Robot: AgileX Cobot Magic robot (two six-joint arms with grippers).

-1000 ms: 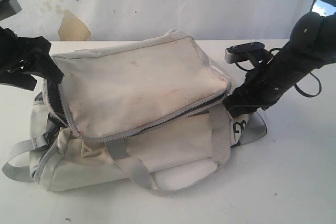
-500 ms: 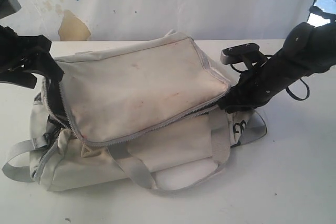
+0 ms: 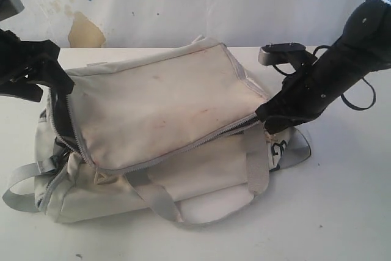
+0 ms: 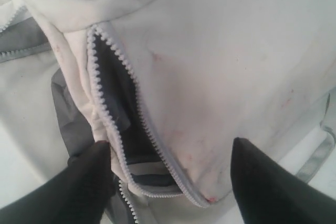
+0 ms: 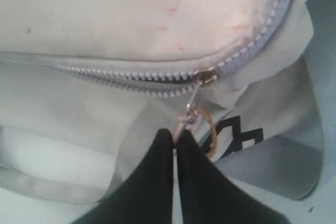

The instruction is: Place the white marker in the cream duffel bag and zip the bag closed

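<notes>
Cream duffel bag point(image 3: 159, 102) noted lying on its side across the middle of the white bench point(image 3: 342, 212), top flap facing up, pale grey strap point(image 3: 153, 197) looped out toward the near edge. Right pincer point(image 5: 176, 139) found at the bag's right end, clenched: both black fingertips are pressed together on the tip of the metal zipper pull point(image 5: 193, 106), with a brass ring point(image 5: 211, 129) hanging just beside them. The slider is seen at the flap's rounded right corner; along the zipper point(image 5: 121, 74) left of it, two rows of teeth lie close with a thin dark gap between. Left pincer point(image 4: 170, 148) seen at the bag's left end, released, fingers spread wide to either side of the flap corner. There the flap is unzipped, and dark grey lining point(image 4: 118, 87) is exposed in the gap.
</notes>
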